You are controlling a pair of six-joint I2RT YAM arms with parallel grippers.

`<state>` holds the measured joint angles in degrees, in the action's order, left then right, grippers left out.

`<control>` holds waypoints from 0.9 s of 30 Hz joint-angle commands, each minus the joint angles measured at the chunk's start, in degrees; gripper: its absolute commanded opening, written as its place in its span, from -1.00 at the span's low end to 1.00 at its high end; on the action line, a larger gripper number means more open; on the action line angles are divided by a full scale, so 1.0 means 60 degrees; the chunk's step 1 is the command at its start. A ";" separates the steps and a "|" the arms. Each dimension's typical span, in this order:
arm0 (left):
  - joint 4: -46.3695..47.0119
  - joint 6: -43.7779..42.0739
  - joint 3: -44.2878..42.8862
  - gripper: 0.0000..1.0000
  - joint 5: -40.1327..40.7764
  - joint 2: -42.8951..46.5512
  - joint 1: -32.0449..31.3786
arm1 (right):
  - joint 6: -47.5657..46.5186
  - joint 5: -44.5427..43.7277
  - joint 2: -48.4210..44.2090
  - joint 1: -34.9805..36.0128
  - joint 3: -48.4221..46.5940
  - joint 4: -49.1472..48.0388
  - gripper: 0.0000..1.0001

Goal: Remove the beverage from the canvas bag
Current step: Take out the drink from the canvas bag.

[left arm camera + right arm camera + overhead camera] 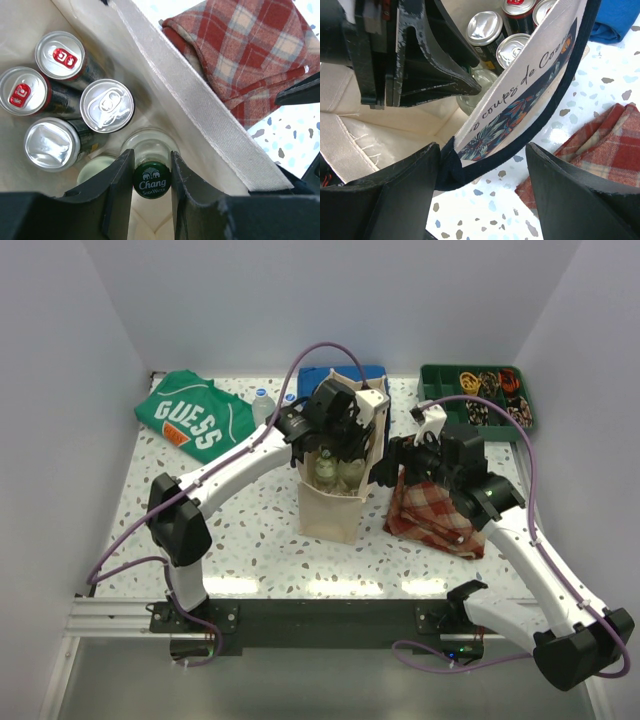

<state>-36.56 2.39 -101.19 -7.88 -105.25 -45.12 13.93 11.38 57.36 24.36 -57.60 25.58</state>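
Observation:
The cream canvas bag [330, 508] stands upright mid-table. My left gripper [151, 182] reaches down into it and is shut on the green "Chang" cap of a clear glass beverage bottle [151, 176]. Several cans [107, 105] stand beside the bottle inside the bag [200, 110]. In the top view the left gripper [335, 440] hangs over the bag's mouth. My right gripper [482, 185] is open at the bag's right rim. The navy handle [535, 135] runs between its fingers and rests against the left one. The printed bag wall [520, 85] is pulled outward.
A red plaid cloth [432, 510] lies right of the bag, under the right arm. A green GUESS shirt [190, 418] and a small water bottle [262, 405] sit at back left. A folded blue cloth [345, 375] lies behind the bag and a green tray [478, 395] stands at back right.

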 commanded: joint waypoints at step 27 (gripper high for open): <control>0.0277 -0.0150 -0.1900 -1.00 0.0127 0.1135 0.0021 | 0.0168 -0.0153 -0.0098 0.0027 -0.0009 -0.0529 0.46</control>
<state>-40.60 2.31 -108.25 -7.20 -104.97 -45.12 14.33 11.25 57.36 24.36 -57.60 24.80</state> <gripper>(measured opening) 0.358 0.731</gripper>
